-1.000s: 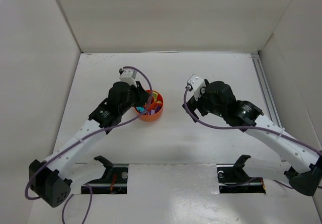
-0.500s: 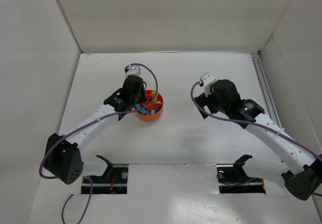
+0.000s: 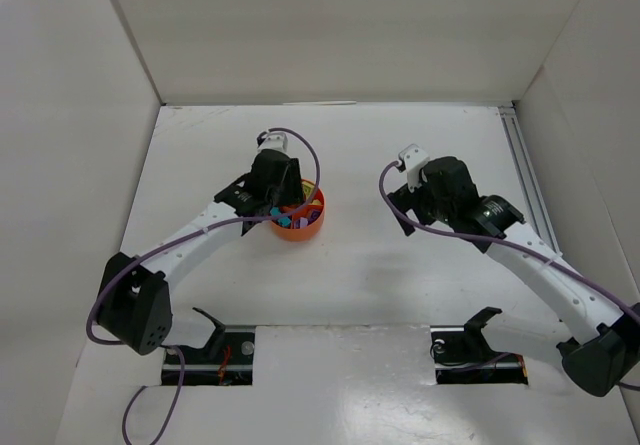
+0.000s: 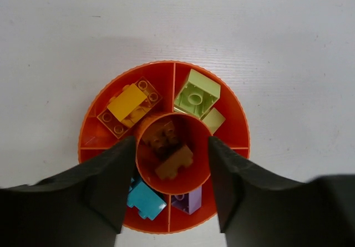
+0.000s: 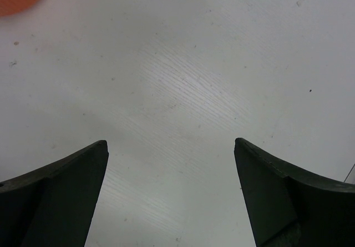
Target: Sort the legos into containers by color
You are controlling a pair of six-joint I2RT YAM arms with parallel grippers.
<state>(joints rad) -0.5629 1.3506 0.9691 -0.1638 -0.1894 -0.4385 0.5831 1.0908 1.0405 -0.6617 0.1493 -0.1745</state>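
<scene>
1. The round orange plastic dish [image 4: 224, 87], split into wedge compartments, sits on the white table [image 3: 350, 275] a little left of its centre, well away from every edge.
2. From left to right it holds an orange-yellow brick [image 4: 127, 101], a teal brick [image 4: 143, 198], brown bricks [image 4: 175, 162] in the central hub [image 4: 145, 172], a purple brick [image 4: 188, 201] and a pale green brick [image 4: 197, 94].
3. The left gripper [image 4: 171, 144] hangs over the hub with its black fingers parted to either side, gripping nothing.
4. The right gripper [image 5: 171, 142], towards the table's right edge, gapes wide over the surface and is empty.
5. Risk: the left fingers flank the hub closely, so a sideways swing could catch the wall, drag or tip the light dish and spill the sorted bricks.
6. No brand, label or writing is legible.
</scene>
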